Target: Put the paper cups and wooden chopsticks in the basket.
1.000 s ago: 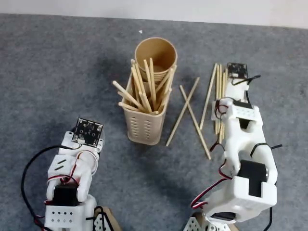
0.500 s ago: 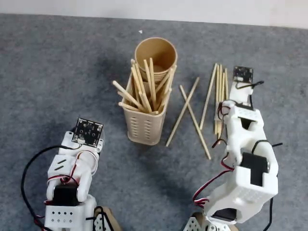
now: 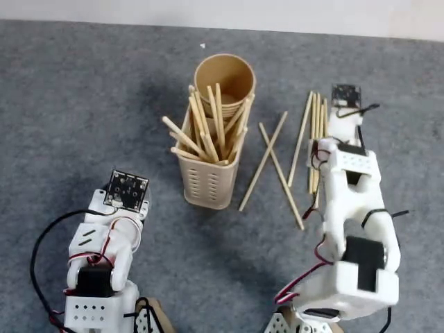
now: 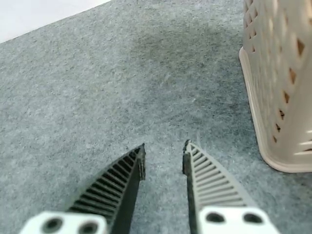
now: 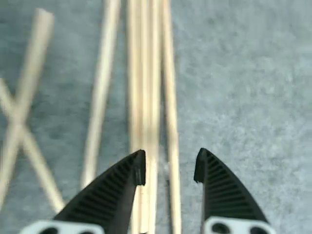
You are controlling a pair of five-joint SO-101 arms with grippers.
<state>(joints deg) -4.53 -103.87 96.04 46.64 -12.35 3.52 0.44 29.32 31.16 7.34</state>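
A beige perforated basket (image 3: pixel 207 182) stands mid-table, full of wooden chopsticks (image 3: pixel 208 132) that lean out of it. A brown paper cup (image 3: pixel 223 78) sits at its far end. To the right, loose chopsticks (image 3: pixel 316 139) lie side by side on the carpet, and two more lie crossed (image 3: pixel 272 161). My right gripper (image 5: pixel 168 167) hangs open just above the side-by-side chopsticks (image 5: pixel 148 97), with one stick between its fingertips. Near the basket wall (image 4: pixel 280 83), my left gripper (image 4: pixel 163 158) is open over bare carpet, holding nothing.
Grey carpet (image 3: pixel 83 97) covers the table, with a pale strip along the far edge. The left arm (image 3: pixel 111 229) sits at the near left, the right arm (image 3: pixel 354 208) at the near right beside the loose chopsticks.
The right arm's wrist rose slightly over the side-by-side chopsticks. The left arm, basket and cup have stayed put.
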